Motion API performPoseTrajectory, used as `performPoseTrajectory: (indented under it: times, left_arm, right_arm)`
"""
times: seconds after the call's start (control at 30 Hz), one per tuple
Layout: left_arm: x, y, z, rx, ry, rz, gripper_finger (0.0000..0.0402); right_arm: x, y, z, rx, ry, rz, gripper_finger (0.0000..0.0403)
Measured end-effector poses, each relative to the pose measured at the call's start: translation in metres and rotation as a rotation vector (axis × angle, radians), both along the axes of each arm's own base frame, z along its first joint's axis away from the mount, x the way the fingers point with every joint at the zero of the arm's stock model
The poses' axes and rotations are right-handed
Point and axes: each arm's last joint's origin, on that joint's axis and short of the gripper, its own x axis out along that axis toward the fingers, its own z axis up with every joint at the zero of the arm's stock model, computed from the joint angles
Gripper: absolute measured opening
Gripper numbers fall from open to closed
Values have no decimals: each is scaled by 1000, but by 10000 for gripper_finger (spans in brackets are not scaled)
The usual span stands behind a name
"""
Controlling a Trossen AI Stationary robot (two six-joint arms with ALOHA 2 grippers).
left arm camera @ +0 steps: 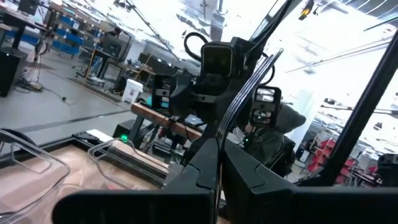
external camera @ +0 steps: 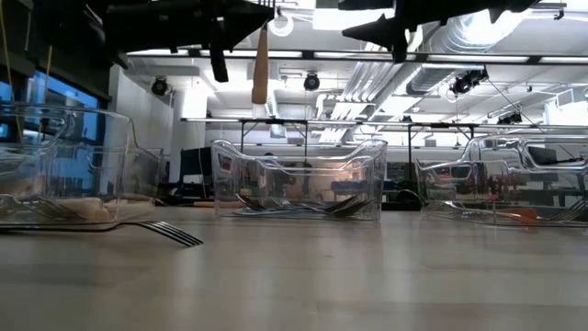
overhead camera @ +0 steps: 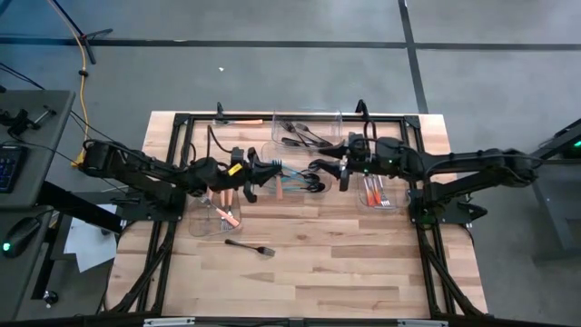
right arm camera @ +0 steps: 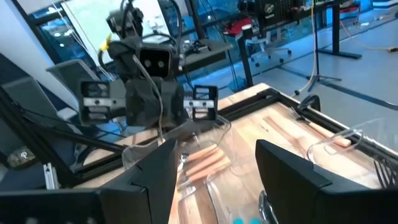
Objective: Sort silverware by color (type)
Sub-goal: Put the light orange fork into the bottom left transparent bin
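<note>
Both arms are meeting above the middle of the table, facing each other over the centre bin [overhead camera: 292,184]; the left gripper [overhead camera: 275,172] is clamped shut on an orange-handled piece [external camera: 261,64], which is hanging straight down from its fingers in the low view, well above the wood. I cannot tell whether it is a fork, a knife or a spoon, because the working end is hidden in the jaws. The right gripper [overhead camera: 317,169] is standing with its fingers half open and holding nothing, just beside the left one, perhaps waiting to receive the piece.

The rest of the silverware is lying in several places: orange pieces in the right bin [overhead camera: 377,193] and in the left bin [overhead camera: 218,214]; dark pieces in the far bin [overhead camera: 304,134]; one black fork [overhead camera: 251,246] alone on the bare table [overhead camera: 345,263], near the front.

I am judging these pieces to be light, stiff and thin, with smooth handles that can slip or swing in the grip; the handle, near its middle, is looking like the safest place to hold, with the fingers across the flat sides.
</note>
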Motion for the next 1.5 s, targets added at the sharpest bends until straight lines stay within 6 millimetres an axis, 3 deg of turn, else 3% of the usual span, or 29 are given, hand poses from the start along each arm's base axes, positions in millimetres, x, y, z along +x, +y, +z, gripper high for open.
performPoseTrajectory:
  times: [0.3,0.53,0.83,0.97,1.17,1.5]
  left_arm:
    - [-2,2,2,-18,-10,8,0]
    - [-26,-1,31,97,9,-45,0]
    - [-79,-16,91,383,555,-101,0]
    - [-96,-25,106,500,762,-141,0]
    - [-100,-38,89,553,862,-231,0]
    - [-112,-47,25,664,1037,-344,0]
  right_arm:
    - [3,0,-3,1,10,0,201]
    - [3,-1,-5,-5,30,-2,201]
    - [2,-8,-5,-4,35,-30,201]
    - [1,-12,-5,-5,35,-50,201]
    - [1,-13,-5,2,35,-64,201]
    - [1,-14,-6,50,25,-121,201]
